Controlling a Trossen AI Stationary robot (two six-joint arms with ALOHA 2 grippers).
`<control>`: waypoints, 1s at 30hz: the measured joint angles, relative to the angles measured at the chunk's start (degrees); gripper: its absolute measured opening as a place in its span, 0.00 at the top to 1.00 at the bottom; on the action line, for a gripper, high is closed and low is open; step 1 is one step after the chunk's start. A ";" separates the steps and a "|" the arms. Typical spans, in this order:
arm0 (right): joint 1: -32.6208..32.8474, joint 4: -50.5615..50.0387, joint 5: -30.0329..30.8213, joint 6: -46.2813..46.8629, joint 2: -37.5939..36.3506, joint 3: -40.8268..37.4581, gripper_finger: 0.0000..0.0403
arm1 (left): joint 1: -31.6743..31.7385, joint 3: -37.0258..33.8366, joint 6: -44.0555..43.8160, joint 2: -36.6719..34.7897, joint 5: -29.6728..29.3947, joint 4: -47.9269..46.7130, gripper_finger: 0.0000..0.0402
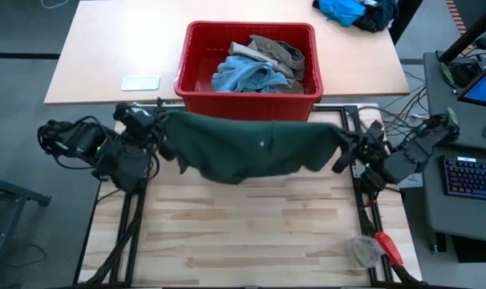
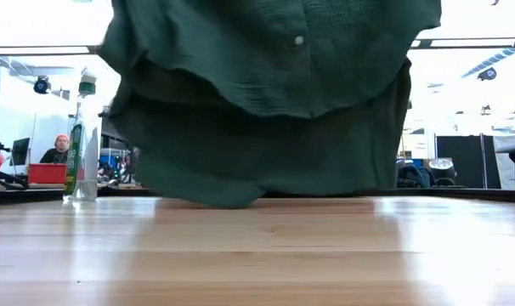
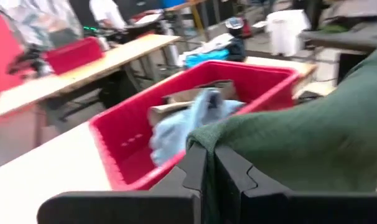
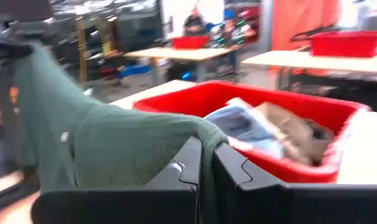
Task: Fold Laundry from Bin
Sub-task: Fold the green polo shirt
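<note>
A dark green garment (image 1: 251, 144) hangs spread out between my two grippers, just in front of the red bin (image 1: 196, 84). My left gripper (image 1: 164, 130) is shut on its left end and my right gripper (image 1: 345, 148) on its right end. In the low view the garment (image 2: 266, 102) hangs like a curtain, its lower edge (image 2: 219, 201) close to the wooden table top; whether it touches, I cannot tell. In the bin lie a light blue denim piece (image 1: 245, 76) and a khaki piece (image 1: 279, 52). My left gripper (image 3: 210, 171) pinches a bunched upper edge of the green garment (image 3: 204, 134) between its two fingers. The fingers lie about level and point toward the bin. The cloth runs off toward my other gripper and hangs below. My right gripper (image 4: 207, 171) pinches the garment's other upper end (image 4: 210, 134) between its two fingers, the cloth draped over the fingertips. The fingers lie level. The cloth stretches away toward my left gripper with a slight sag and hangs below.
The bin stands on a paler table (image 1: 107, 48) behind the wooden one, beside a pale flat card (image 1: 139, 83). A bright blue cloth heap (image 1: 351, 10) lies at the far right corner. A red-handled tool (image 1: 385, 245) lies at the near right. A bottle (image 2: 83, 140) stands at the left.
</note>
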 joint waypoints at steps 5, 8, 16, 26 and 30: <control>0.09 -0.75 -2.63 -1.61 0.41 2.20 0.98 | 1.64 -0.02 12.10 0.54 5.51 5.76 1.00; 0.07 -3.46 -8.05 2.72 1.02 1.12 0.98 | -0.14 -1.10 12.49 1.07 15.43 6.55 1.00; 0.07 -11.79 -30.30 23.47 6.33 -5.17 0.98 | -7.60 -14.11 -1.98 2.70 31.24 8.07 1.00; 0.23 -12.64 -58.26 33.94 20.95 -7.99 0.98 | -17.97 -29.05 -9.24 9.23 45.91 22.09 1.00; 0.80 -12.55 -68.37 36.59 27.45 -8.05 0.98 | -19.49 -30.81 -12.47 13.89 51.81 26.73 1.00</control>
